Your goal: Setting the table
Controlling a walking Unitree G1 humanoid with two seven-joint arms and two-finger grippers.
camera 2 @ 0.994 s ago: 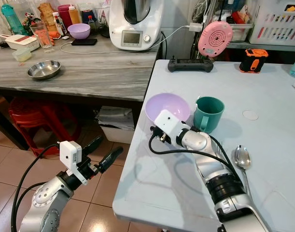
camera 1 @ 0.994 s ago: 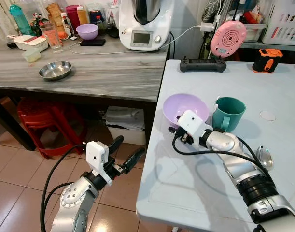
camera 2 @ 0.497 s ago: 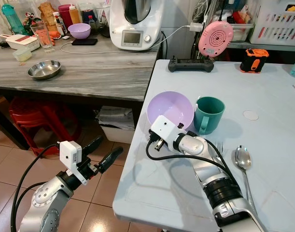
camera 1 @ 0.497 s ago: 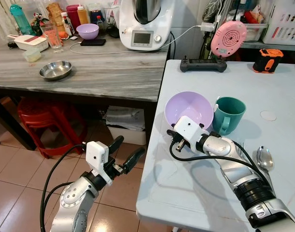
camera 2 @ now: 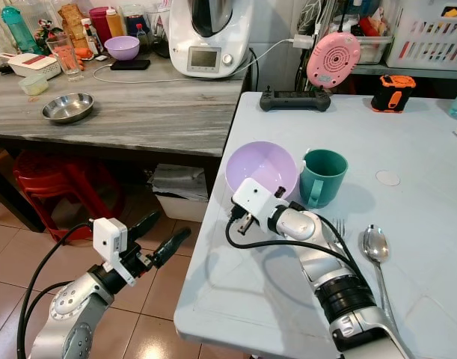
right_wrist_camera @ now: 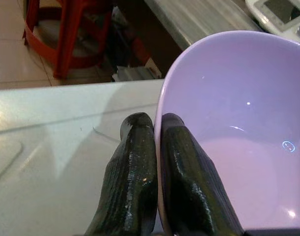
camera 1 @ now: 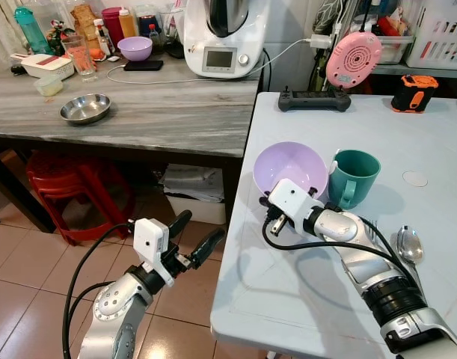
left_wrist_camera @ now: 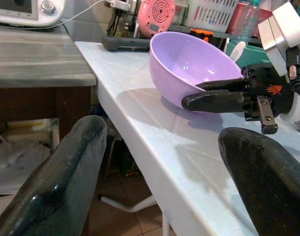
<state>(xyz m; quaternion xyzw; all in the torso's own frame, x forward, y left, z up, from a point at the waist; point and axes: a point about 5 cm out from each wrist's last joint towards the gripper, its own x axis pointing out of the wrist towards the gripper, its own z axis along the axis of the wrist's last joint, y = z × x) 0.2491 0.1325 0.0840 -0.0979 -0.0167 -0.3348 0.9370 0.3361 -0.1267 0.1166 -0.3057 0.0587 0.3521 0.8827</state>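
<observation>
A purple bowl [camera 1: 288, 164] sits near the left edge of the pale blue table [camera 1: 408, 142], tipped a little. My right gripper [right_wrist_camera: 157, 125] is shut on its near rim, one finger inside and one outside. A teal mug [camera 1: 354, 176] stands right beside the bowl. A spoon [camera 1: 409, 245] and a fork [camera 2: 338, 233] lie on the table by my right forearm. My left gripper [camera 1: 194, 235] hangs open over the floor, left of the table edge, with nothing between its fingers.
A black controller [camera 1: 314, 99], a pink round device [camera 1: 354, 58] and an orange-black gadget [camera 1: 414, 93] sit at the table's far side. The grey counter on the left carries a steel bowl [camera 1: 85, 108] and a kitchen machine [camera 1: 224, 34]. A red stool [camera 1: 71, 187] stands under it.
My right wrist has sunk slightly toward the table's near side while still pinching the bowl's rim, uncovering the fork. The bowl has barely shifted. The left arm has stayed put.
</observation>
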